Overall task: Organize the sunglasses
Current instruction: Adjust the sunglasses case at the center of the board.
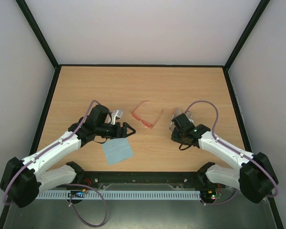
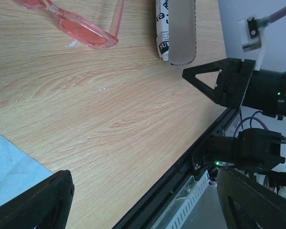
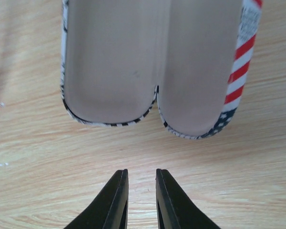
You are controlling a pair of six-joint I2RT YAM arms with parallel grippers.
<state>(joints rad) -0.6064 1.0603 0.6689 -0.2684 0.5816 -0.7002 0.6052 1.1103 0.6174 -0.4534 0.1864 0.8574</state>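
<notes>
Case (image 3: pixel 152 67) lies open; sunglasses (image 1: pixel 147 116) beside it.

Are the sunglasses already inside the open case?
No. The top view shows the sunglasses lying on the bare table, apart from the case, whose two open halves are empty in the right wrist view.

bright even overhead light, soft shadows, no glare; wrist views sharp, near edges slightly blurred.

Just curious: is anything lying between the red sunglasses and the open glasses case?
Nothing: the overhead view shows only bare wooden table between the sunglasses and the case.
</notes>
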